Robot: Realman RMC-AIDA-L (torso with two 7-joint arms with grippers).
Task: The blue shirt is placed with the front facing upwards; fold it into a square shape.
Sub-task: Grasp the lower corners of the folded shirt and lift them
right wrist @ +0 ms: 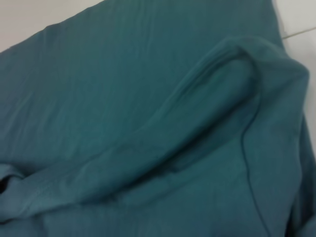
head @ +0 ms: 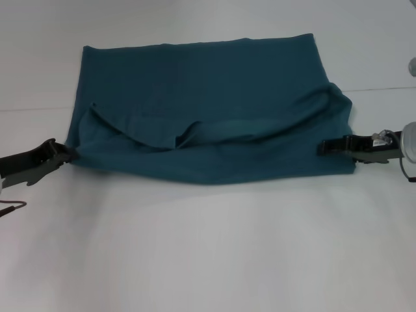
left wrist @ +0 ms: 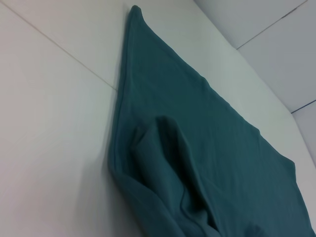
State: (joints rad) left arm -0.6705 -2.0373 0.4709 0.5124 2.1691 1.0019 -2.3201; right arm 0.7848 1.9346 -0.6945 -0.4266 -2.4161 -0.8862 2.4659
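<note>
The left gripper (head: 68, 155) lies low over the white bench (head: 208, 253) at the left side, its tip touching the near left corner of the blue shirt (head: 214, 104). It is shut, pinching the cloth.

The shirt lies in the middle of the bench, folded into a broad band that runs from one gripper to the other. Its far edge is straight and flat. Across the near half a loose folded layer sags in a long curved ridge, with a small raised crease near the middle. No lettering shows on the upper side. In the left wrist view the shirt (left wrist: 197, 148) narrows to a corner far off, with a rumpled fold close by.

The right gripper (head: 324, 148) reaches in from the right, lying on the shirt's near right edge. Its state cannot be told from the pictures. The right wrist view is filled by the shirt (right wrist: 123, 89) and its thick rolled fold.
</note>
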